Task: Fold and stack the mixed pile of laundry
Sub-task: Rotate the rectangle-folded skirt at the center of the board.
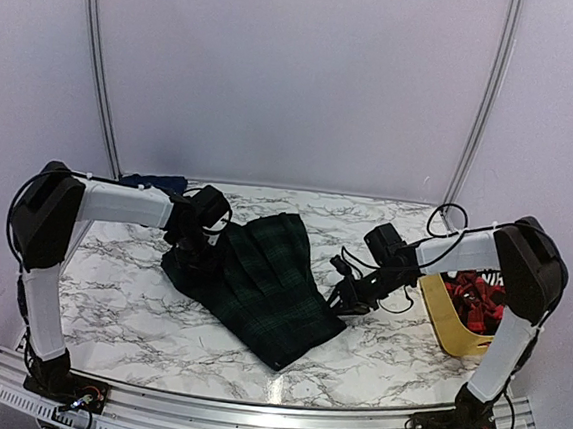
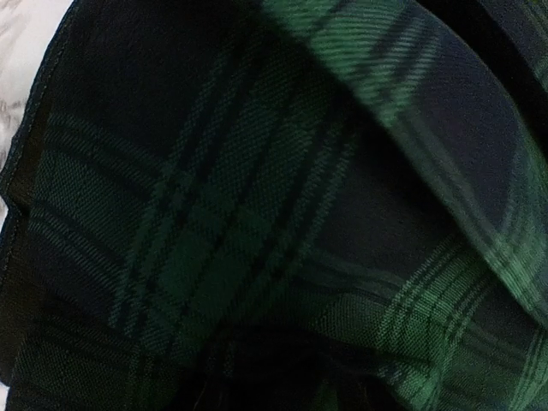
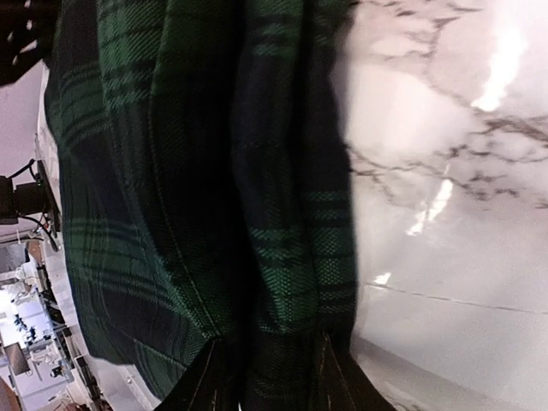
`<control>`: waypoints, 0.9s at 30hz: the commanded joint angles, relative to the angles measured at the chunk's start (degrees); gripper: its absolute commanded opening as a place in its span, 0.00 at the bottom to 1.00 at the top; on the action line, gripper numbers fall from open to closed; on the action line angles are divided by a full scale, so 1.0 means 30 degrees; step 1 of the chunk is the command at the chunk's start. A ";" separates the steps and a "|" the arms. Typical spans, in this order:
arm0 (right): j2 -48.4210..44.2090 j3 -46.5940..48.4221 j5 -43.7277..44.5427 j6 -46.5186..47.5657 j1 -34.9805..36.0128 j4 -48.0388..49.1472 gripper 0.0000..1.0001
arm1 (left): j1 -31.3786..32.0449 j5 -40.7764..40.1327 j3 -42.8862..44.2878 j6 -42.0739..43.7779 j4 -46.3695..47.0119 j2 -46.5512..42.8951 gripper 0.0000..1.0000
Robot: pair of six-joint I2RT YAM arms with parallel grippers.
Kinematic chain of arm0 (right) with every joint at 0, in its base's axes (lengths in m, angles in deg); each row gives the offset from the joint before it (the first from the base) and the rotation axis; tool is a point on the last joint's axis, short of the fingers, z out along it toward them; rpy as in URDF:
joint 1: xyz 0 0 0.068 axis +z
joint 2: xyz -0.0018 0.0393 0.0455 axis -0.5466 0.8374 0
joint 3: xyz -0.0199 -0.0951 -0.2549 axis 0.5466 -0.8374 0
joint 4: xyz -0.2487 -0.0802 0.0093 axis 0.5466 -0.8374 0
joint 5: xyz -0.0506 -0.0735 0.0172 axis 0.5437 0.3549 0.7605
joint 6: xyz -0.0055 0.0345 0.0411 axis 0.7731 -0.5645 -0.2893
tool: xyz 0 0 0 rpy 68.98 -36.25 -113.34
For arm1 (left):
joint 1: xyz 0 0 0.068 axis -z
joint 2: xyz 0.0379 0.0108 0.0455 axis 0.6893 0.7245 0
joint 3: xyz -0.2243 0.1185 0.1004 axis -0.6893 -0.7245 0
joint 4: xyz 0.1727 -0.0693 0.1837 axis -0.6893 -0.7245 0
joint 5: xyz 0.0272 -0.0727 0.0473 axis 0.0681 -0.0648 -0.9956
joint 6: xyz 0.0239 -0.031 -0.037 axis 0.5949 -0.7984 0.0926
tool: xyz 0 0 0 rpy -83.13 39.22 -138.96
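In the middle of the marble table (image 1: pixel 138 302) lay the plaid garment (image 1: pixel 266 278), dark green and navy, spread out with several loose folds and one corner pointing toward my bases. It was between my two arms and touched both of them. I judged it as soft and light, a woven cloth which bends anywhere and keeps no shape, so it would sag and wrinkle when lifted from only one point. It did not look slippery or fragile. The best places to take it seemed to me the hems and corners, one on each side, so that the cloth could be stretched flat.

My right pincer (image 1: pixel 348 295) was at the right edge of the garment. In the right wrist view its fingers (image 3: pixel 208 381) stood partway apart, and a thick fold of plaid filled the gap between them, but I judged that it had not yet gripped this fold. My left pincer (image 1: pixel 196 235) was low on the far left edge. Its own camera showed mostly plaid cloth very close, but the pincer was partway open.

A navy cloth (image 1: pixel 154 180) lay at the far left edge of the table, and red pieces (image 1: pixel 472 294) were in the yellow tub (image 1: pixel 447 329) at my right.
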 commanded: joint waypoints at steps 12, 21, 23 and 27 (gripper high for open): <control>-0.3067 -0.3377 0.0184 -0.9320 0.3380 0.7364 0.52 | -0.1928 0.0005 0.9254 0.2201 -0.2966 0.2042 0.69; -0.1433 -0.4131 0.0964 -1.3865 0.3479 1.3124 0.51 | 0.3102 -0.0007 0.3937 -0.2038 -0.2867 -0.2471 0.73; -0.0670 -0.3704 0.1028 -1.4401 0.3832 1.3723 0.51 | 0.3892 0.0082 0.3862 -0.3300 -0.2797 -0.2183 0.73; 0.0749 -0.3037 0.1521 -1.4977 0.4517 1.4268 0.50 | 0.4948 0.0027 0.4084 -0.4340 -0.2737 -0.0990 0.69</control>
